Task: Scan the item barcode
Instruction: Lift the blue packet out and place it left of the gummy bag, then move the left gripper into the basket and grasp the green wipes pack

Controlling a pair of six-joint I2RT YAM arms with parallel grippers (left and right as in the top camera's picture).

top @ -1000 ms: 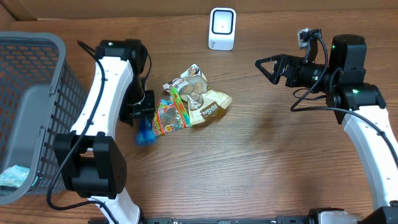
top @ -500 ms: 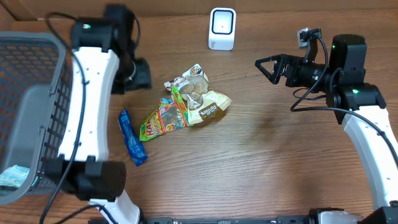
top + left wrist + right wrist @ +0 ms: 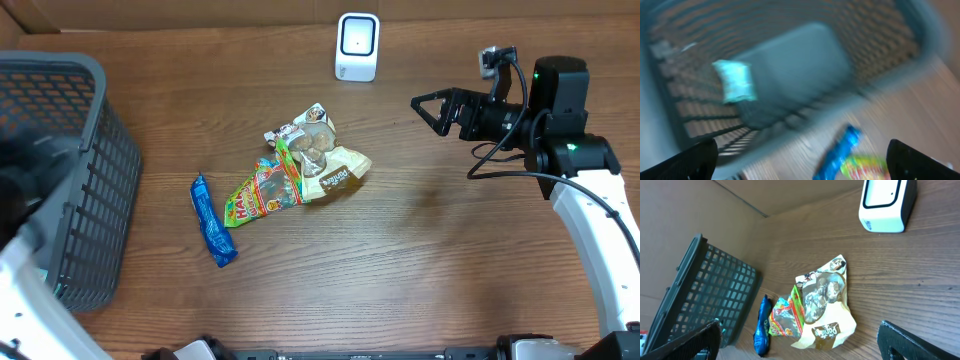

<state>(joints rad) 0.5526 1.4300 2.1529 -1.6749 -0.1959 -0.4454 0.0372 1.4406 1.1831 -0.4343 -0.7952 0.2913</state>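
Note:
A blue packet (image 3: pixel 213 221) lies flat on the table just left of a pile made of a Haribo bag (image 3: pixel 262 193), a clear snack bag (image 3: pixel 310 140) and a beige bag (image 3: pixel 340 170). The white scanner (image 3: pixel 357 46) stands at the back. My left gripper (image 3: pixel 800 165) is open and empty, blurred by motion, high over the basket's edge with the blue packet (image 3: pixel 840 152) below it. In the overhead view the smeared left arm shows, at the far left. My right gripper (image 3: pixel 427 113) hangs open and empty right of the scanner, facing the pile (image 3: pixel 822 290).
A grey mesh basket (image 3: pixel 90 180) fills the left side. Inside the basket (image 3: pixel 880 85) lies a light teal packet (image 3: pixel 735 80). Bare wood lies between the pile and the right arm.
The left gripper opened and let go of the blue packet, which now lies on the table. The left arm swung away left over the basket. The right arm stayed still.

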